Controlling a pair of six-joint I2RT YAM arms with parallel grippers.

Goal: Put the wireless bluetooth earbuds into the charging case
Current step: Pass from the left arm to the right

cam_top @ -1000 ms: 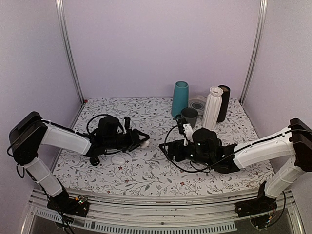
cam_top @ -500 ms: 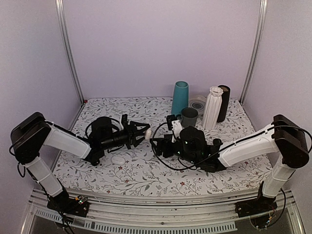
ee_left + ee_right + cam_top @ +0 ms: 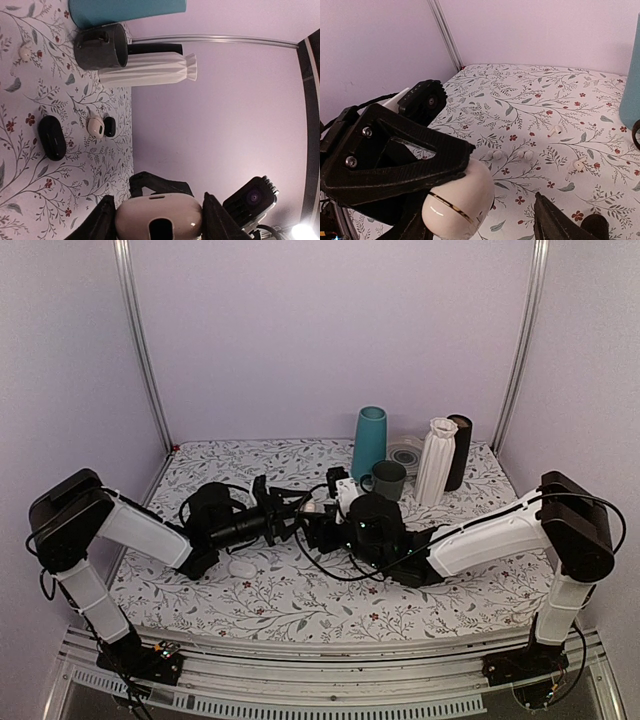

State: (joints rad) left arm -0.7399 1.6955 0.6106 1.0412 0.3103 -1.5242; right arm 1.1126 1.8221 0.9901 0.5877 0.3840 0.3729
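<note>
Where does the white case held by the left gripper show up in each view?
Top external: the white case is at centre, where the two arms meet.
Left wrist: bottom centre, clamped between the fingers.
Right wrist: lower left, near the bottom edge.
Shared landmark: the teal vase, along the top edge in the left wrist view and at the right edge in the right wrist view.

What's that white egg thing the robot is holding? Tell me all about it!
It is a smooth, glossy cream-white case, shaped like a pebble, with a thin gold line across it and a dark oval patch on one side. The left gripper pinches it between two black fingers, up in the air above the flowery cloth.
</note>
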